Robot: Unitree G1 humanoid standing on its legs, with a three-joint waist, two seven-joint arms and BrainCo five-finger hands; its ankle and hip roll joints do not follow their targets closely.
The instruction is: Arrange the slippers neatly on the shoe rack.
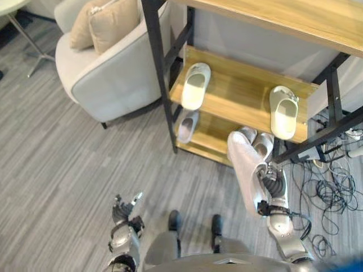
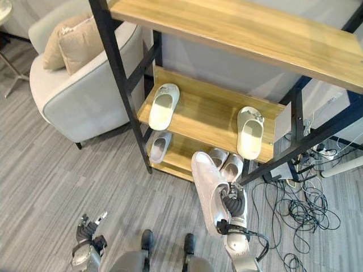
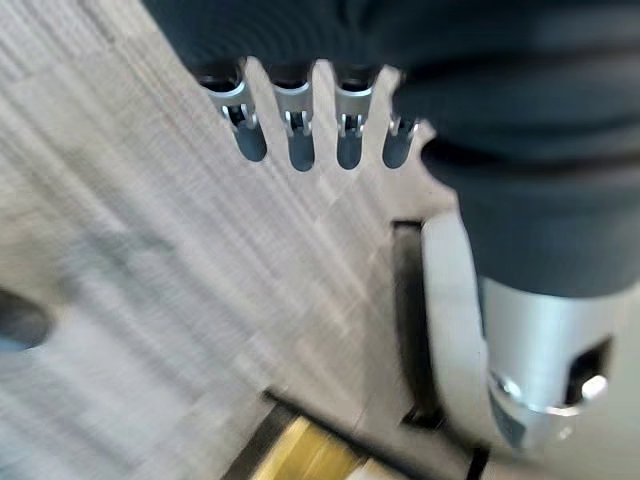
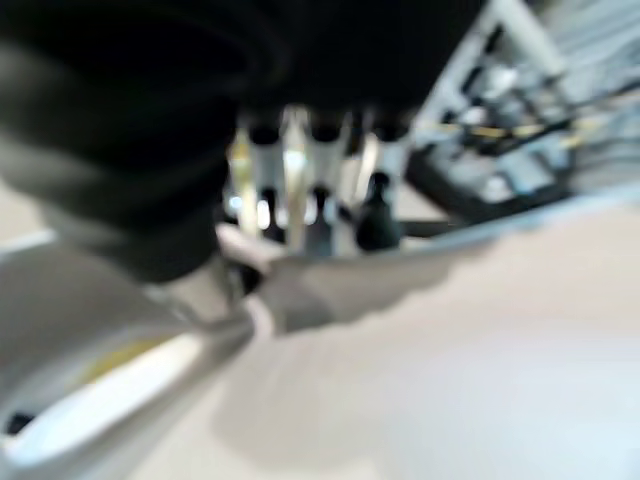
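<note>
Your right hand point(image 2: 233, 208) has its fingers curled round a pale grey soft slipper point(image 2: 206, 190), gripping it near the heel end. The slipper is held roughly level in front of the wooden shoe rack with black metal posts point(image 1: 244, 85), its long axis running from the hand away towards the rack, upper and foot opening turned to the camera and toe foremost. That toe end sits just in front of the bottom shelf, close beside the pale pair of slippers point(image 1: 256, 143) already lying there, and well below the middle shelf. So the rack lies straight ahead of the hand, along the slipper's own length.

On the middle shelf a cream slide slipper point(image 1: 195, 85) lies at the left end and another cream slide slipper point(image 1: 283, 111) at the right end, both lengthwise front to back and well apart. A lilac slipper point(image 1: 188, 126) rests on the bottom shelf at the left.

Your left hand point(image 1: 124, 208) hangs low over the grey floor with relaxed fingers, empty and much farther from the rack. I judge the right arm the one to place the slipper, toe-first.
</note>
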